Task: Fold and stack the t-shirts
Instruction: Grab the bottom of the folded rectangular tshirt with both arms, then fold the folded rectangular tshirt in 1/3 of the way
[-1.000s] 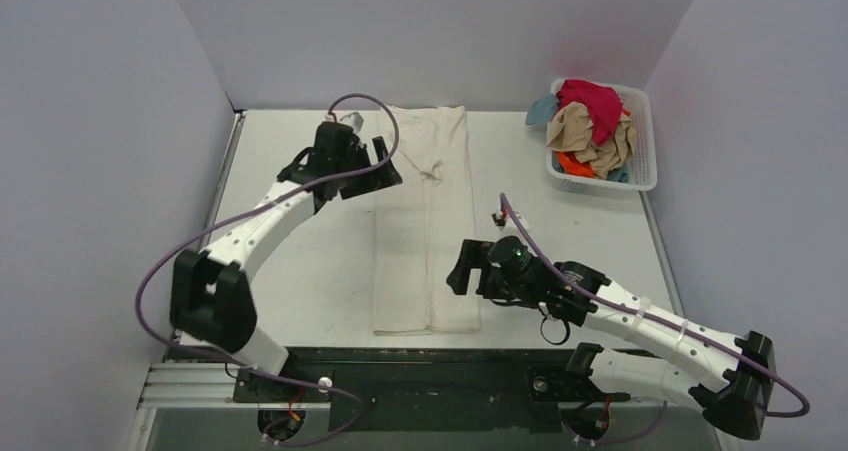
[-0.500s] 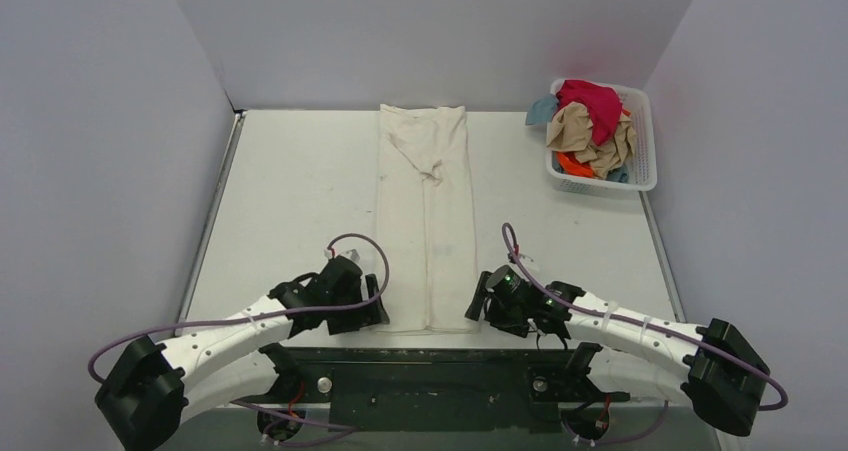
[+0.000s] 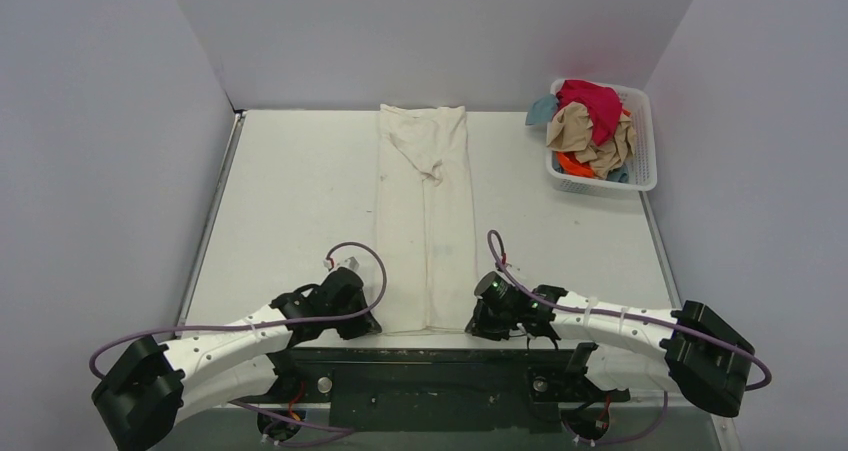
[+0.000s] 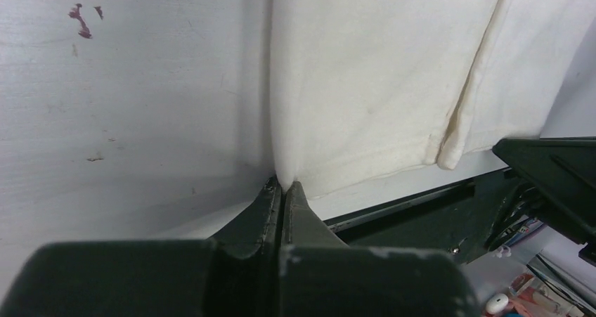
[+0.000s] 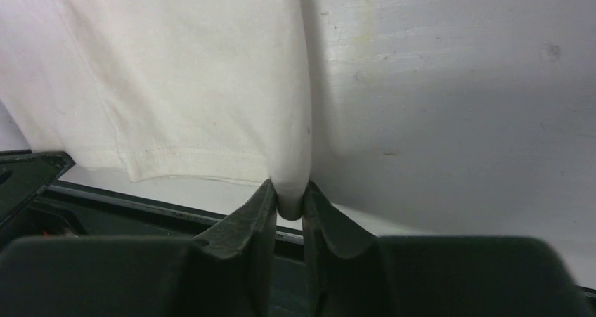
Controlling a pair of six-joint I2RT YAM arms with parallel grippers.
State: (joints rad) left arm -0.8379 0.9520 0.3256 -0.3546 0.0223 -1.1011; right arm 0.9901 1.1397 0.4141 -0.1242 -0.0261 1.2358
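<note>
Shirt (image 3: 425, 221), a cream strip down mid-frame on the counter (image 3: 300, 201), is pinched at its bottom corners by my left jaws and right jaws, whose shallow bites may slip on lifting.

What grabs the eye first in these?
A long cream-white t-shirt, folded into a narrow strip, runs down the middle of the table. The left gripper and right gripper are each shut on one of its near corners. At the far right, a white basket holds a heap of coloured t-shirts.
</note>
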